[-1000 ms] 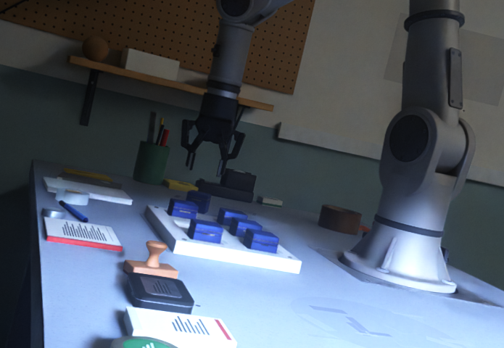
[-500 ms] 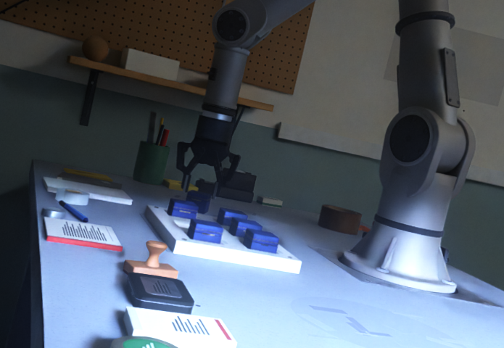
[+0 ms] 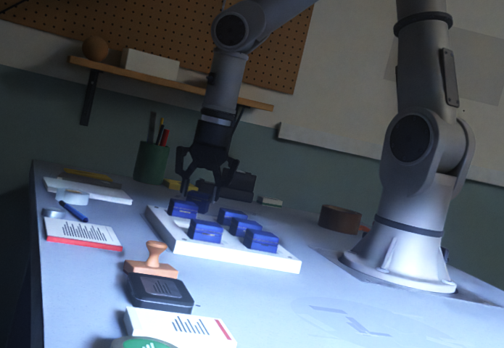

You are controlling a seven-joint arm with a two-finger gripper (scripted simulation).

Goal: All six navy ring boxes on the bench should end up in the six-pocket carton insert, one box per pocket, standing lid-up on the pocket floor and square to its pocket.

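Observation:
A navy ring box [image 3: 198,200] at the far end of the white carton insert [image 3: 219,240] is partly hidden behind a nearer box and my fingers; my open gripper [image 3: 202,189] stands right over it and holds nothing. I cannot tell whether this box sits in a pocket or just beyond the insert. Five other navy boxes sit in the insert's pockets: one at the far left [image 3: 183,208], one at the near left [image 3: 205,230], and three in the right row [image 3: 231,215] [image 3: 243,226] [image 3: 261,240]. The middle left pocket looks empty.
A green pen cup [image 3: 151,161] stands behind the insert on the left. A black box [image 3: 236,185] lies just behind my gripper. A brown puck [image 3: 339,218] sits near the arm's base [image 3: 404,262]. A stamp [image 3: 152,262], ink pad [image 3: 160,291] and papers lie on the near bench.

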